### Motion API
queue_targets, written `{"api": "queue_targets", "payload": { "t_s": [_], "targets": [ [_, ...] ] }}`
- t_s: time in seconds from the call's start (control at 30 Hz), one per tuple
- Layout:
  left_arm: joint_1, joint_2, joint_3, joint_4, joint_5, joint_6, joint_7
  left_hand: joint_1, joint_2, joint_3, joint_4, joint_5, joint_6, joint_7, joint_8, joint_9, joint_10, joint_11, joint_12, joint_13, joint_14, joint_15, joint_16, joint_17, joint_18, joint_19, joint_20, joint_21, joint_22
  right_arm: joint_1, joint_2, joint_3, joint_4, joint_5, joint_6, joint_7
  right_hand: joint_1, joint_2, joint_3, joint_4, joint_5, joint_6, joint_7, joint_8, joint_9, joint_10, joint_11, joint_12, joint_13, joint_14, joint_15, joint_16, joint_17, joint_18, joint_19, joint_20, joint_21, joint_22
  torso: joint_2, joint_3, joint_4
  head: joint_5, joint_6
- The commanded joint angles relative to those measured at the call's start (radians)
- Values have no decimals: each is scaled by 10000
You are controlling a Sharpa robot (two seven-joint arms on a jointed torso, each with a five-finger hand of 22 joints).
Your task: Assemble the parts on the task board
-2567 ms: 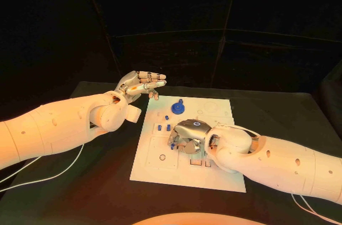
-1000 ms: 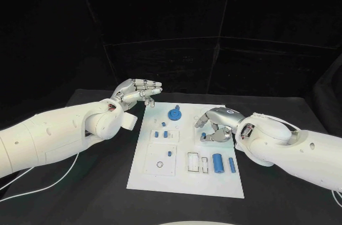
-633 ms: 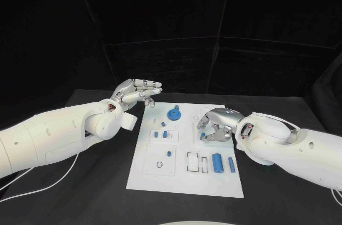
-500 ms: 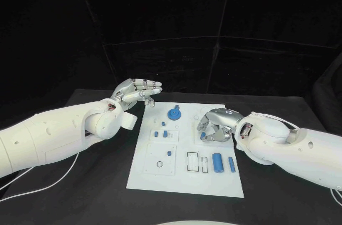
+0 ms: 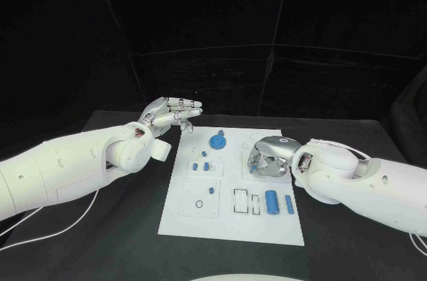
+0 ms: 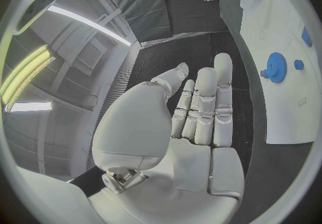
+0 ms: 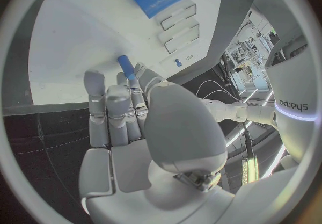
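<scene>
The white task board (image 5: 229, 224) lies in the middle of the black table. My right hand (image 5: 267, 157) is curled down onto its right middle. In the right wrist view a small blue peg (image 7: 125, 66) sits just beyond its fingertips. My left hand (image 5: 169, 113) hangs open above the table beyond the board's far left corner, fingers straight (image 6: 201, 111). A blue gear (image 5: 218, 141) sits on the far part of the board. A thick blue cylinder (image 5: 271, 202) and a thinner one (image 5: 289, 205) lie at the near right.
Small blue pegs (image 5: 201, 167) stand in the board's left middle, with one more (image 5: 211, 190) nearer me. Empty rectangular slots (image 5: 244, 201) lie beside the cylinders. Black table surface (image 5: 356, 170) surrounds the board.
My right hand left the board's near part, where two cylinders now lie, and has its curled fingers over the small peg. The left hand has stayed put.
</scene>
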State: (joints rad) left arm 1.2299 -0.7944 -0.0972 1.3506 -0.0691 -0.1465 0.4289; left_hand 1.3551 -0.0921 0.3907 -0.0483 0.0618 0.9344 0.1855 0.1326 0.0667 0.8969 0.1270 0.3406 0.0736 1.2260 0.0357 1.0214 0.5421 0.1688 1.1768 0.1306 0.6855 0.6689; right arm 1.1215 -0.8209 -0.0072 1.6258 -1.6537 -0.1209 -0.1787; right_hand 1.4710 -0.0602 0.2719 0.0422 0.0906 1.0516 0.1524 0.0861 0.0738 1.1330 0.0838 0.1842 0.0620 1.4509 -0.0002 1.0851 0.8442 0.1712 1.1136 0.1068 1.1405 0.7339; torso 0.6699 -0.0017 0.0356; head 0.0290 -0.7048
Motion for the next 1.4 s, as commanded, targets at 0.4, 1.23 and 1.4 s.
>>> {"api": "queue_targets", "payload": {
  "t_s": [0.4, 1.23, 1.4],
  "targets": [
    [12, 7, 5, -5, 38, 139, -9, 52, 21, -4, -48, 50, 65, 19, 15, 5, -67, -2, 59, -17, -79, -18, -43, -35, 149, -44, 10, -52, -13, 8, 109, -6, -87, -459, 240, -80, 34, -115, 378, -58, -106, 108, 27, -115, -46, 143, 16, -272, 3, 34, -4, -12, -42, -138, 23, -8, 21, -42, -21, 5, -16, 12, -24],
    [11, -1, 2, -12, 38, 186, -64, 52, 19, -10, -54, 49, 55, 23, 11, 2, -88, 1, 62, -20, -89, -16, -50, -60, 148, -44, 10, -55, -17, 7, 129, -6, -122, -634, 427, -227, -161, -389, 602, -14, -206, -56, 54, -232, -79, 140, 59, -509, 13, 2, 35, -65, -115, -124, -81, 26, -20, -127, -47, 13, -48, 2, -66],
    [11, -2, 2, -12, 38, 189, -65, 52, 19, -10, -54, 49, 55, 23, 11, 2, -88, 1, 62, -20, -89, -16, -50, -60, 148, -44, 10, -55, -17, 6, 143, -6, -118, -621, 122, -145, -156, -256, 828, 26, -227, 103, 38, -153, -42, 369, 13, -486, 39, 54, -1, 45, 24, -149, 34, 11, 95, 60, -36, 11, -43, -4, -75]
  ]
}}
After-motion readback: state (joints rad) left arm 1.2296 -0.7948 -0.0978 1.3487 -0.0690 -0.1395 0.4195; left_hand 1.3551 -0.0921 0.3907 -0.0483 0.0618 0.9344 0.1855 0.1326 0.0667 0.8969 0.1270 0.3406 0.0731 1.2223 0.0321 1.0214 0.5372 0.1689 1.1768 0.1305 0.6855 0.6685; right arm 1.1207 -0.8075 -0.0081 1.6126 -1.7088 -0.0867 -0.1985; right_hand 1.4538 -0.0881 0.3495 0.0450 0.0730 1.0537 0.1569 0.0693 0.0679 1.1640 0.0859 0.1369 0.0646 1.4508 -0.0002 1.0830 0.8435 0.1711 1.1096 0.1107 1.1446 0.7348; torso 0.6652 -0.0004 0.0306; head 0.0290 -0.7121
